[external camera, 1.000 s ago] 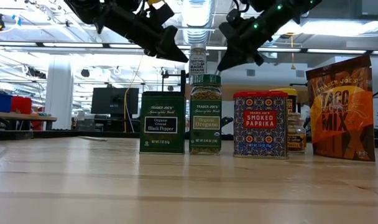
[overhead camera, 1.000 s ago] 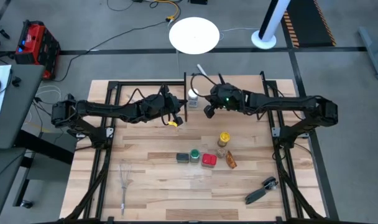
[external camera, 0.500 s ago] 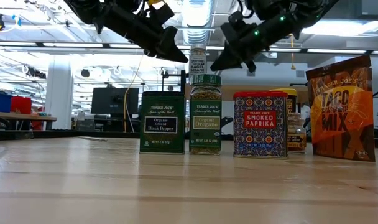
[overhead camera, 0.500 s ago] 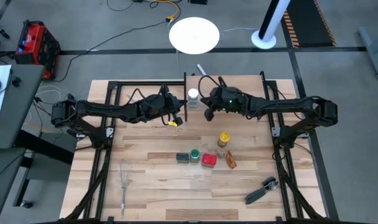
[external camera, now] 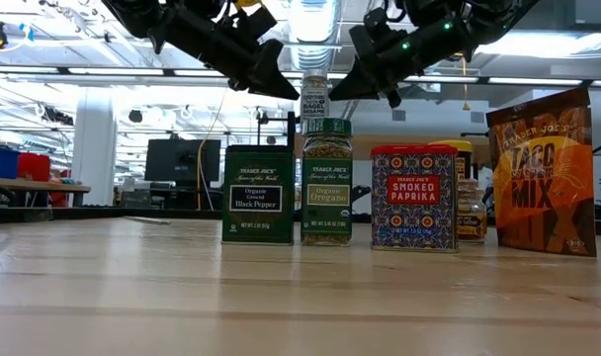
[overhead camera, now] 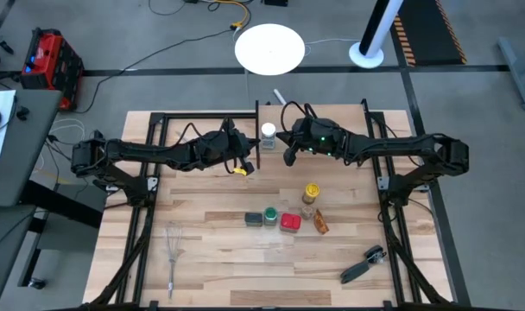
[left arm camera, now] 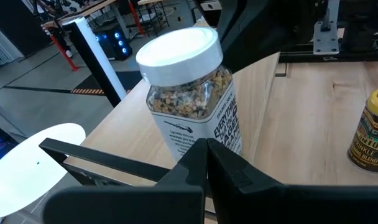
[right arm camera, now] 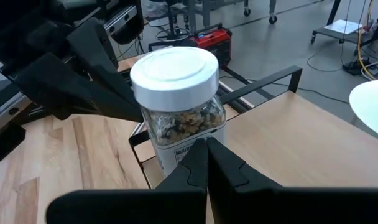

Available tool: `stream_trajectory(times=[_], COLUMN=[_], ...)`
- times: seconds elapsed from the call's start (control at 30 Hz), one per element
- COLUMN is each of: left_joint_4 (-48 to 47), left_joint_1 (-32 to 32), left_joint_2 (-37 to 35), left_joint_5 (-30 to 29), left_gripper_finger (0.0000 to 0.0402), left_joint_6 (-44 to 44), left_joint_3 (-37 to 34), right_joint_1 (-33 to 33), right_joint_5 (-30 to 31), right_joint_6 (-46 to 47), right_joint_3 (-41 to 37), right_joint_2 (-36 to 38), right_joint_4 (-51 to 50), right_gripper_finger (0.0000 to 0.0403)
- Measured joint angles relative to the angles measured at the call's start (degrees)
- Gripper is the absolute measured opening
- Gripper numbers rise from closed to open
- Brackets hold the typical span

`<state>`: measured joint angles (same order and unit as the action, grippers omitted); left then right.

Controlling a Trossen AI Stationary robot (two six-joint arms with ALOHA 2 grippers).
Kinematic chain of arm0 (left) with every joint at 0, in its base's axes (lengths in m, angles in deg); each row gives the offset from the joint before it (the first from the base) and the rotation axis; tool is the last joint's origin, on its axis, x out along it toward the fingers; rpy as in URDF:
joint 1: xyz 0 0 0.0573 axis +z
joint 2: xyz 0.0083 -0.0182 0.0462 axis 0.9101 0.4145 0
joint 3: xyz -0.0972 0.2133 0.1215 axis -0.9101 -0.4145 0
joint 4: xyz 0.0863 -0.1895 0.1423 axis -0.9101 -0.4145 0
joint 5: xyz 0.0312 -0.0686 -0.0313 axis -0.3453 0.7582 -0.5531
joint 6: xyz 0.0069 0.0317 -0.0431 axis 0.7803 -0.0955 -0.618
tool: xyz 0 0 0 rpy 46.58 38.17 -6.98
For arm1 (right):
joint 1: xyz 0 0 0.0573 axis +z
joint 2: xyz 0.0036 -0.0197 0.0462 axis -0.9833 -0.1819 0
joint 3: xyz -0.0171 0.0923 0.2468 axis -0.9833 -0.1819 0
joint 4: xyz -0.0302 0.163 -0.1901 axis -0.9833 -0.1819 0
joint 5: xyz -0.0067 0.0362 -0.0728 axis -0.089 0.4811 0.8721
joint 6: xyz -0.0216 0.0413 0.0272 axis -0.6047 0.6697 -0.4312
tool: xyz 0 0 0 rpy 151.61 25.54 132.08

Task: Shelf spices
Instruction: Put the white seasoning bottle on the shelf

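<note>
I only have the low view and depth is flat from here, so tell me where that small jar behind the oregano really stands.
Observer: The white-capped seasoning jar stands upright at one end of the shelf, well behind the oregano jar.
Operator: Give me both grippers.
Observer: The left gripper and the right gripper point at that jar from opposite sides. The jaws of both are shut, and neither grips it.
Operator: Report whatever else is on the table.
Observer: A wire whisk and a black-handled tool lie flat on the side of the oregano away from the shelf.
</note>
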<state>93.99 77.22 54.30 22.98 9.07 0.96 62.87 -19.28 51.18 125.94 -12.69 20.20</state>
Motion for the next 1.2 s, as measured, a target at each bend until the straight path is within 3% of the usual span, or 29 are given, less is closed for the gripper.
stream_trajectory(times=[1.2], left_joint_4=[0.0], left_joint_1=[-2.27], left_joint_2=[0.0], left_joint_5=[-0.53], left_gripper_finger=[0.0], left_joint_6=[-0.58], left_joint_3=[0.02], right_joint_1=[-0.31], right_joint_5=[0.02], right_joint_6=[-0.93], right_joint_3=[0.0], right_joint_2=[0.0], right_joint_4=[1.57], right_gripper_finger=[0.0002])
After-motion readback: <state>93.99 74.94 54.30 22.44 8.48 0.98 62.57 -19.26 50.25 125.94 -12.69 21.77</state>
